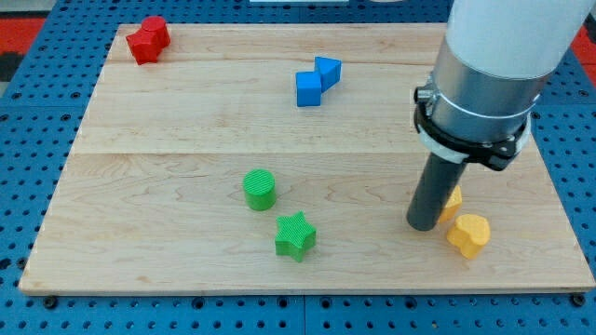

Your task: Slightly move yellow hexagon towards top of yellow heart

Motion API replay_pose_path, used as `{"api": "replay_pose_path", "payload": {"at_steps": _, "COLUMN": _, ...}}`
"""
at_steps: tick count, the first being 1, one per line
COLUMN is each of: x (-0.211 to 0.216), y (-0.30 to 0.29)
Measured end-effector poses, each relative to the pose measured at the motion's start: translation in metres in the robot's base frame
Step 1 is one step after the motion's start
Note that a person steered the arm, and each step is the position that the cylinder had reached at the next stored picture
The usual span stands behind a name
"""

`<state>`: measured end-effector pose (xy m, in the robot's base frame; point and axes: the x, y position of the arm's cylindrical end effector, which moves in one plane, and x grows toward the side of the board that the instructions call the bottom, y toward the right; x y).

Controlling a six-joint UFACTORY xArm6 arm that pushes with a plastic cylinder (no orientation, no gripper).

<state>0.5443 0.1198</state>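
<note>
A: What does the arm [503, 46] look like?

B: A wide white cylinder at the view's top right, going down into a grey metallic band.

A: And under the band?

B: A black clamp ring [470, 140] with a whitish edge beneath it and a small lug on its left side. From it runs a straight dark grey rod [436, 191], smooth and plain, down to my tip [422, 226].
</note>
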Motion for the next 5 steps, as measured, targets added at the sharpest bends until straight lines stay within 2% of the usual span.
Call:
{"api": "replay_pose_path", "payload": {"at_steps": 1, "x": -0.017, "y": -0.009}}
{"api": "replay_pose_path", "payload": {"at_steps": 2, "x": -0.028, "y": 0.009}}
{"api": "replay_pose_path", "payload": {"at_steps": 4, "x": -0.028, "y": 0.011}}
{"api": "replay_pose_path", "payload": {"at_steps": 5, "x": -0.002, "y": 0.005}}
